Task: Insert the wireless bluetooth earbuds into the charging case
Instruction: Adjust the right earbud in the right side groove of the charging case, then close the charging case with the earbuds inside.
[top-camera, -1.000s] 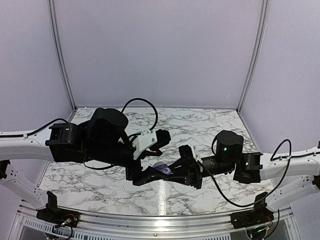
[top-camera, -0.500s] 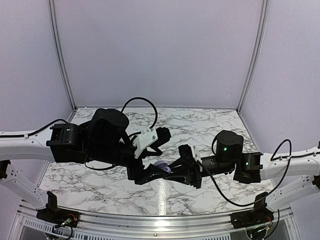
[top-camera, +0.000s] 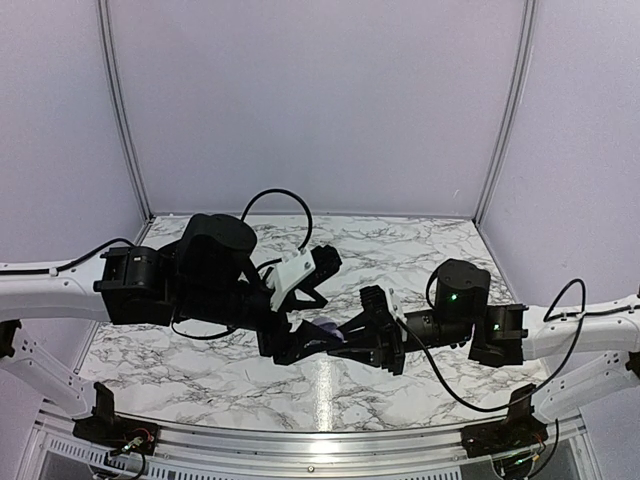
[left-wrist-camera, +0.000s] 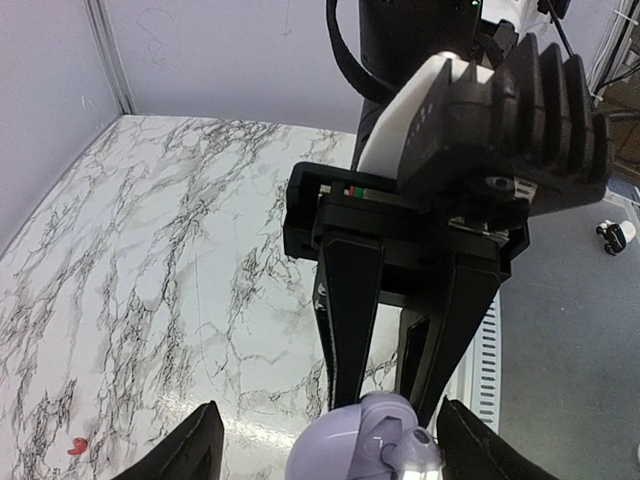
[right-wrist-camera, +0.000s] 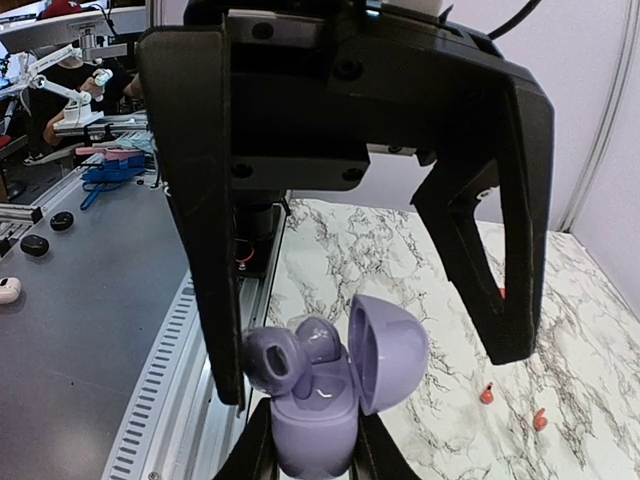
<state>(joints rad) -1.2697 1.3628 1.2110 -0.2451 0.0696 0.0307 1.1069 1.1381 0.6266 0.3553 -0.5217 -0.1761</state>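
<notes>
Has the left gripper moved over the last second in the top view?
Yes. The left gripper shifted slightly up the image, away from the front rail toward the back wall, jaws open around the case the right gripper holds.

Charging case (right-wrist-camera: 312, 415): lilac plastic, smooth, glossy. Left gripper (right-wrist-camera: 370, 368): matt black plastic. Table (top-camera: 430, 250): marble-print top, smooth, slight sheen. Earbuds (right-wrist-camera: 487, 394): red plastic, finish too small to tell.

Marble-veined white table (top-camera: 430, 250) beneath my arms. Two tiny red earbuds (right-wrist-camera: 487, 394) lying on it, close together, 4 o'clock in my right wrist view. One red speck, 8 o'clock, left wrist view.
</notes>
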